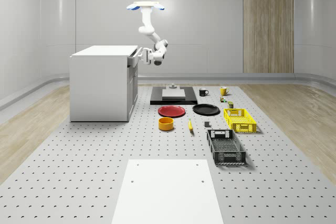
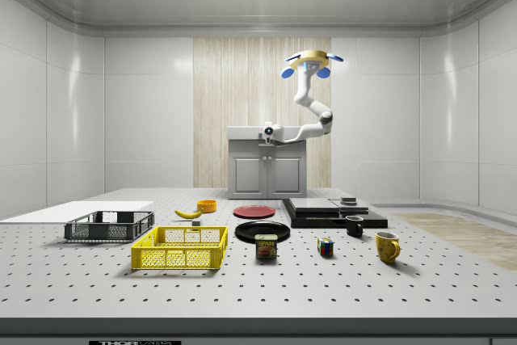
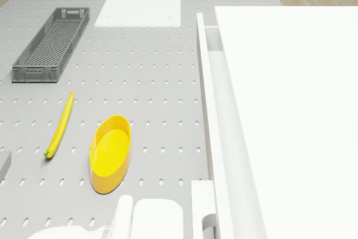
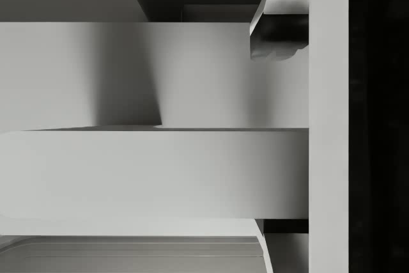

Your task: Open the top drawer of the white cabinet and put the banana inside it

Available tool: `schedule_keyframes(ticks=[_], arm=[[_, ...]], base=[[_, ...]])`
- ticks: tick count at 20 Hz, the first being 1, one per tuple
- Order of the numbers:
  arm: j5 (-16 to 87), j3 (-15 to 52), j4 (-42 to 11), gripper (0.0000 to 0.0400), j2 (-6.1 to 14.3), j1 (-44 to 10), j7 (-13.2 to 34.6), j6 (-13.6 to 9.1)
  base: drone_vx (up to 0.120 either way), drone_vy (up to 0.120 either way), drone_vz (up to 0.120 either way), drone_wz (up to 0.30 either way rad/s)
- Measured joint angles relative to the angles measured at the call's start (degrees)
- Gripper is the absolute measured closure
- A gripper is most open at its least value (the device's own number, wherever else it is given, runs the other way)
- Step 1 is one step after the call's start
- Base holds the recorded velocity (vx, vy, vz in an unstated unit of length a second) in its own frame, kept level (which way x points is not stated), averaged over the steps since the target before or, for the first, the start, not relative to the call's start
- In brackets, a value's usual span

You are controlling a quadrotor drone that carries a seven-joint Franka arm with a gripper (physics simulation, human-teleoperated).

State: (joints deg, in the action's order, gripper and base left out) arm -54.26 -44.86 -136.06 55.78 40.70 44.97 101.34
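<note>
In the whole-scene view the cabinet [image 1: 103, 83] stands at the table's [image 1: 68, 171] left, its top drawer [image 1: 134, 56] pulled a little out toward the right, and the drone [image 1: 145, 7] hovers above and just right of it with the gripper [image 1: 142, 56] at the drawer front. Right of the cabinet lie a bowl [image 1: 166, 124] and the banana [image 1: 190, 125], with two plates [image 1: 172, 111] behind them. Two crates [image 1: 226, 147] sit farther right, one behind the other.
</note>
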Motion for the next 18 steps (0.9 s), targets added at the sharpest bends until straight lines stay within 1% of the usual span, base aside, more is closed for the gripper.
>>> schedule_keyframes(ticks=[2, 3, 4, 5, 6, 7, 8, 9, 10, 11, 12, 14, 15, 16, 17, 18], arm=[[0.53, -0.26, -0.12, 0.0191, 0.10, 0.29, -0.80, 0.22], [0.49, -0.46, -0.04, 0.0206, -0.10, 0.13, -1.32, -0.11], [0.96, -0.72, 0.18, 0.0207, 0.05, 0.20, -0.61, -0.32], [1.33, -1.26, 0.19, 0.0215, -0.03, 0.27, -2.09, -0.54], [0.98, -1.82, 0.16, 0.0232, -0.78, -0.15, -3.76, -1.27], [1.23, -2.09, 0.55, 0.0246, -0.67, -0.24, -3.12, -1.75], [1.68, -2.45, 0.96, 0.0248, -0.47, -0.21, -2.30, -2.17], [2.33, -2.88, 1.38, 0.0241, -0.20, -0.07, -0.84, -2.53], [3.25, -3.16, 2.07, 0.0207, 0.35, 0.12, 1.62, -2.99], [5.32, -3.52, 2.86, 0.0166, 1.82, 0.97, 2.31, -2.88], [6.08, -4.91, 2.55, 0.0194, 1.90, 1.55, -0.44, -2.83], [6.67, -5.95, 3.48, 0.0231, 2.25, 1.83, 0.44, -3.72], [7.07, -6.74, 3.70, 0.0231, 2.15, 1.97, 0.73, -4.20], [7.92, -7.10, 4.41, 0.0229, 2.93, 2.43, 3.02, -4.46], [8.11, -8.13, 4.45, 0.0245, 2.49, 2.49, 0.53, -4.96], [8.41, -8.59, 5.05, 0.0256, 2.63, 2.57, 0.97, -5.52]], base=[[0.000, 0.000, 0.000, 0.000], [0.000, 0.000, 0.000, 0.000], [0.000, 0.000, 0.000, 0.000], [0.000, 0.000, 0.000, 0.000], [0.000, 0.000, 0.000, 0.000], [0.000, 0.000, 0.000, 0.000], [0.000, 0.000, 0.000, 0.000], [0.000, 0.000, 0.000, 0.000], [0.000, 0.000, 0.000, 0.000], [0.000, 0.000, 0.000, 0.000], [0.000, 0.000, 0.000, 0.000], [0.000, 0.000, 0.000, 0.000], [0.000, 0.000, 0.000, 0.000], [0.000, 0.000, 0.000, 0.000], [0.000, 0.000, 0.000, 0.000], [0.000, 0.000, 0.000, 0.000]])
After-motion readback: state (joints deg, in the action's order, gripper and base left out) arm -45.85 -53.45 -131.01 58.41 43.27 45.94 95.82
